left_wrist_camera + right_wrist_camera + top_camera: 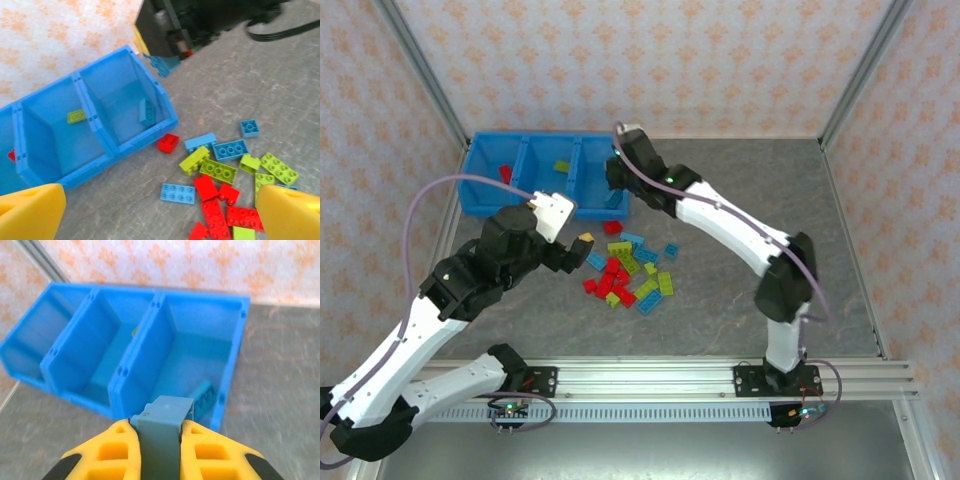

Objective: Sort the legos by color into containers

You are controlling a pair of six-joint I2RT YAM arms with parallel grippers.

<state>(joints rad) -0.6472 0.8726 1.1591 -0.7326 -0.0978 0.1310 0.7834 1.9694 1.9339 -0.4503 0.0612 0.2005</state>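
Barely begun: the blue three-compartment plastic tray (480, 202) holds three small studded bricks (76, 116); a mixed pile (625, 272) lies on the grey table (750, 180). The right jaws pinch a light-blue brick (161, 440) above it; the left jaws stand spread.

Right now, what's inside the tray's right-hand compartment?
One light blue brick lies in a corner of the right compartment. The right gripper, shut on a second blue brick, covers part of the near wall in its wrist view.
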